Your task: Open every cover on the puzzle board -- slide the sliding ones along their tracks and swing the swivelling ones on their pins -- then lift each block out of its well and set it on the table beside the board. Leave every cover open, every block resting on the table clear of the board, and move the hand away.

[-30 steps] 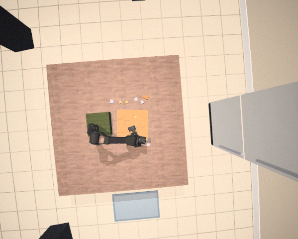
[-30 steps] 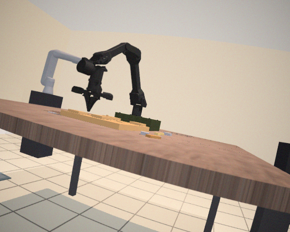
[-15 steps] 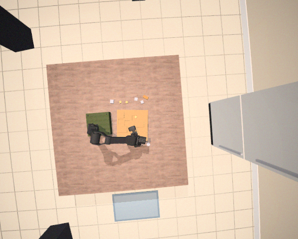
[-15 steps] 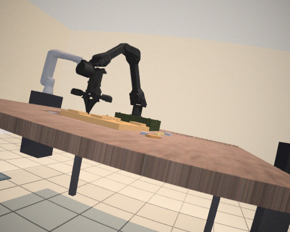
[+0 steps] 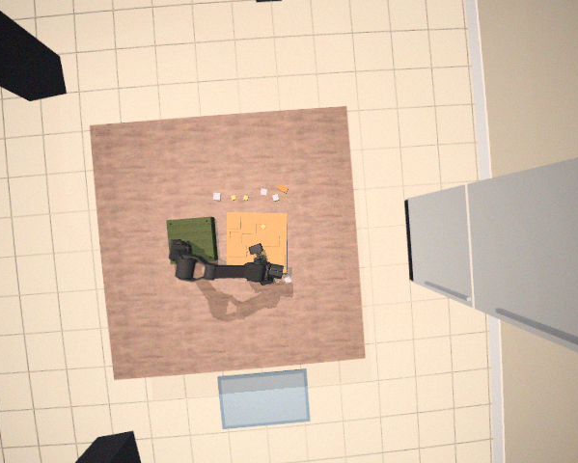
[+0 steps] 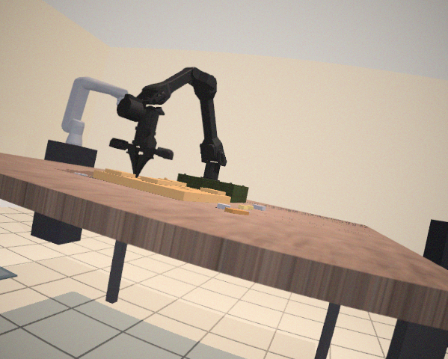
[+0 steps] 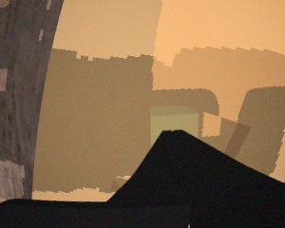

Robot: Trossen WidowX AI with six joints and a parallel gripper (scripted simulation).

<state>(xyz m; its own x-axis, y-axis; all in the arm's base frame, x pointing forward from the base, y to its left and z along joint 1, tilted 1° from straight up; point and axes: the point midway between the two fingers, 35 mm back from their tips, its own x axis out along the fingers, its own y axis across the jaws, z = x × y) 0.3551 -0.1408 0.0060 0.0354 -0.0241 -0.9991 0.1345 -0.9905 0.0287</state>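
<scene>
The orange puzzle board (image 5: 279, 221) (image 6: 158, 189) (image 7: 228, 26) lies on the table, with same-coloured covers that are hard to tell apart. My gripper (image 6: 137, 176) (image 7: 172, 140) is shut and empty, its tips pointing down at or just above the board's top. In the wrist view a pale yellow-green block (image 7: 175, 124) shows in shadow just beyond the tips, partly hidden by them. A small yellow block (image 5: 262, 227) shows on the board's upper part. Two yellow blocks (image 5: 233, 198) and several white blocks (image 5: 216, 197) (image 6: 223, 206) lie on the table beside the board. The arm hides the board's lower part from above.
An orange piece (image 5: 282, 188) (image 6: 236, 211) lies on the table beyond the board. A white block (image 5: 287, 279) lies by the board's lower right corner. The dark green base block (image 5: 191, 231) (image 6: 239, 192) stands left of the board in the overhead view.
</scene>
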